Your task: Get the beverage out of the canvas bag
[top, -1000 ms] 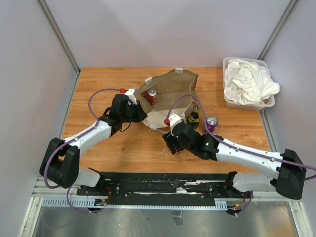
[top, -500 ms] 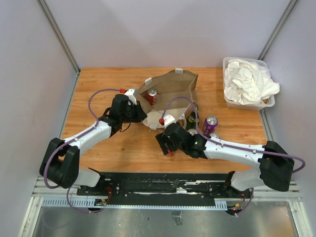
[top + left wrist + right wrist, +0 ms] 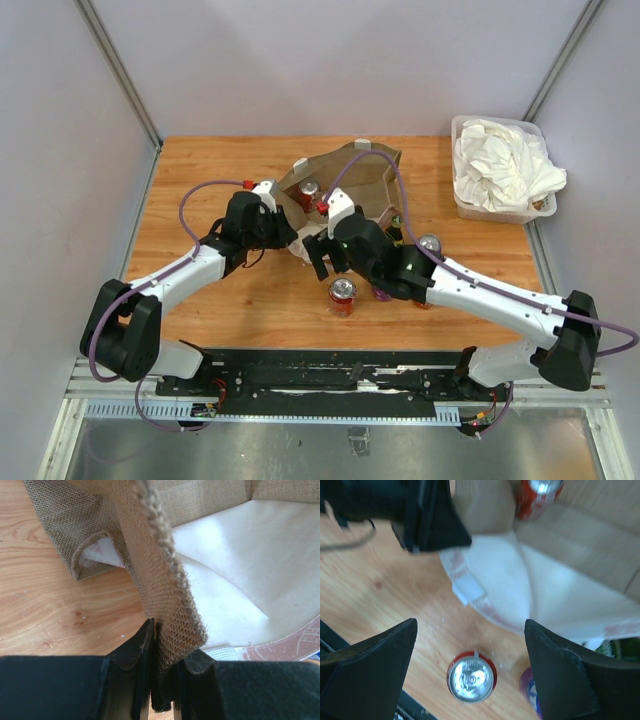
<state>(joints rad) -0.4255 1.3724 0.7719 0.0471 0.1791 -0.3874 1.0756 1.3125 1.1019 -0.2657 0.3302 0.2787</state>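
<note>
The canvas bag point(image 3: 352, 178) lies open at mid table, with a red can point(image 3: 307, 190) inside it. My left gripper point(image 3: 281, 226) is shut on the bag's woven rim point(image 3: 165, 580), pinched between the jaws of the left gripper point(image 3: 162, 655). My right gripper point(image 3: 321, 257) is open and empty above the bag's front edge. A second red can point(image 3: 342, 296) stands upright on the table in front of the bag. In the right wrist view this can point(image 3: 471, 676) sits below the wide-open right gripper point(image 3: 470, 625), and the can in the bag point(image 3: 537, 494) is at the top.
A purple can point(image 3: 428, 244) and a green bottle point(image 3: 396, 231) stand right of the bag, and another purple can point(image 3: 530, 692) sits partly under my right arm. A clear bin of white cloth point(image 3: 502, 168) stands at the back right corner.
My right gripper has let go of a red can, which now stands on the table in front of the bag, and has moved up toward the bag. The left arm has not moved.
</note>
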